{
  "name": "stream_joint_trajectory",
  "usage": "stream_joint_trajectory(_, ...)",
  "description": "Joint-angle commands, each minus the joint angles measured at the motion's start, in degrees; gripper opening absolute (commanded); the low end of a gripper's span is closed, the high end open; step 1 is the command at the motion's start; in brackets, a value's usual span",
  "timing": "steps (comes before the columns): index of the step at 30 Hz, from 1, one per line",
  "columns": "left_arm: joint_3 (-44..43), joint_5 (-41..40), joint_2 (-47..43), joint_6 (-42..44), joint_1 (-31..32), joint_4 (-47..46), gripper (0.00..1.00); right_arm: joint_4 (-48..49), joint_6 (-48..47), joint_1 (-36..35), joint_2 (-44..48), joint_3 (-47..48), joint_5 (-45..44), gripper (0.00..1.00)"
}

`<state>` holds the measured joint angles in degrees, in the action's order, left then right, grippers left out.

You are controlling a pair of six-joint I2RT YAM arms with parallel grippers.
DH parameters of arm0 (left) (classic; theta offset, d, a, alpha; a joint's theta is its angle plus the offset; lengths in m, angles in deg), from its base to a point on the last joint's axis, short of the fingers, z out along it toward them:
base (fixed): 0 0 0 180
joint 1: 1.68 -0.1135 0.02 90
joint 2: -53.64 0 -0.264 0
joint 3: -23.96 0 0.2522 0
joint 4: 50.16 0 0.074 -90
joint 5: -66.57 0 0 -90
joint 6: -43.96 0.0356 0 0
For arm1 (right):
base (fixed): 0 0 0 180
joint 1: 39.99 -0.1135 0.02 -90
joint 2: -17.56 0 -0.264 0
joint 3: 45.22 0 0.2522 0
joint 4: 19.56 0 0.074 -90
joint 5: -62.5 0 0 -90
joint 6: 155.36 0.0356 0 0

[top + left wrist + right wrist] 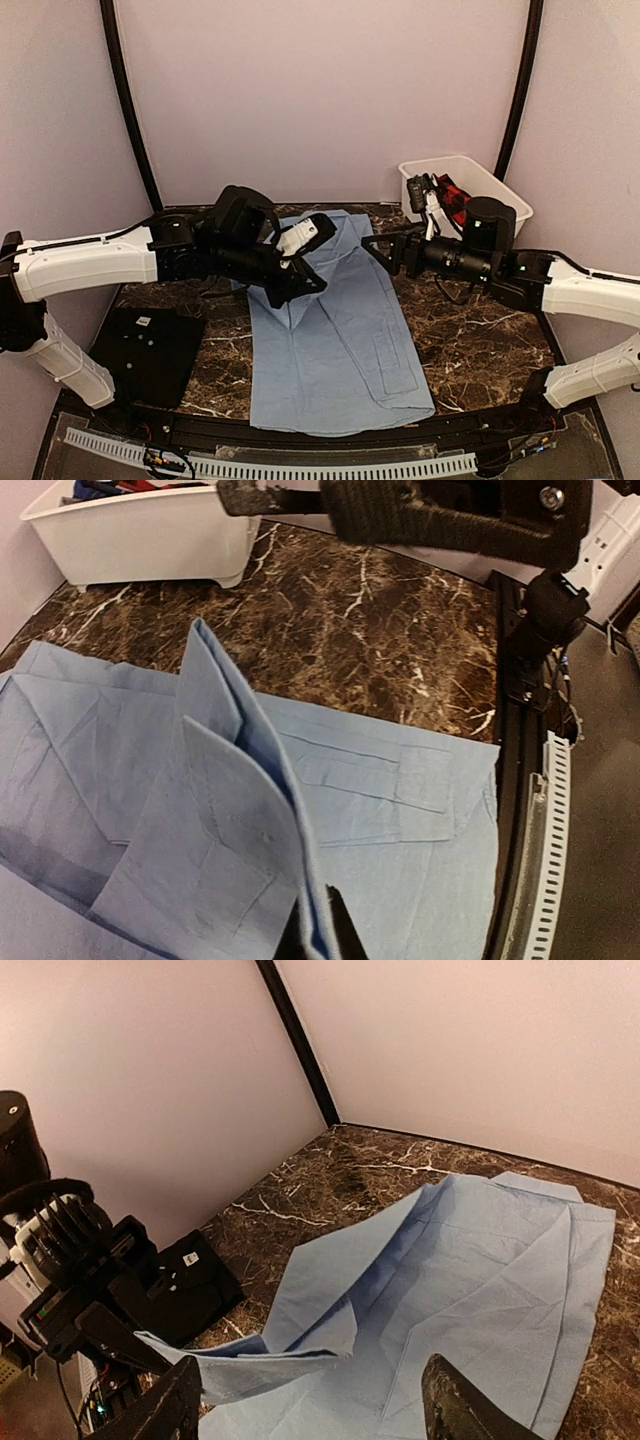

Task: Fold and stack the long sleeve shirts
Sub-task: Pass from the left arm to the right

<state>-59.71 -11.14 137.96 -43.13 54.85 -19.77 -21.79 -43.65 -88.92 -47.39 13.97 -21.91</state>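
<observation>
The light-blue long sleeve shirt [345, 340] lies flat in the middle of the table, collar at the far end. My left gripper [300, 282] is shut on a folded edge of the shirt's left side and holds it lifted above the body. In the left wrist view the fold [235, 810] rises from between the closed fingertips [345, 930]. My right gripper [378, 250] hovers open and empty over the shirt's upper right part. In the right wrist view its fingers [455, 1410] stand wide apart above the cloth [480, 1270]. The left gripper also shows in the right wrist view [115, 1335].
A white bin [500, 182] holding red-black checked cloth [455, 195] stands at the back right. A flat black square mat [150, 350] lies at the front left. A black rail and a white cable strip [300, 462] run along the near edge. Walls enclose the table.
</observation>
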Motion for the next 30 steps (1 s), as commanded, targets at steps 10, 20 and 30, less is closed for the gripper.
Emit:
stream_joint_trajectory(10, -4.8, 17.2, 1.4, 7.2, -0.2, 15.8, 0.0, -9.8, -16.2, -7.6, -2.8, 7.9, 7.5, 0.75)
stream_joint_trajectory(20, 5.1, 13.3, -8.8, 16.2, -0.1, 4.5, 0.0, -16.0, -19.1, -13.5, -8.3, 12.2, 9.8, 0.75)
stream_joint_trajectory(30, 11.1, 13.0, -15.4, 25.5, 0.0, -2.2, 0.0, -15.5, -19.4, -14.9, -9.5, 12.4, 6.9, 0.75)
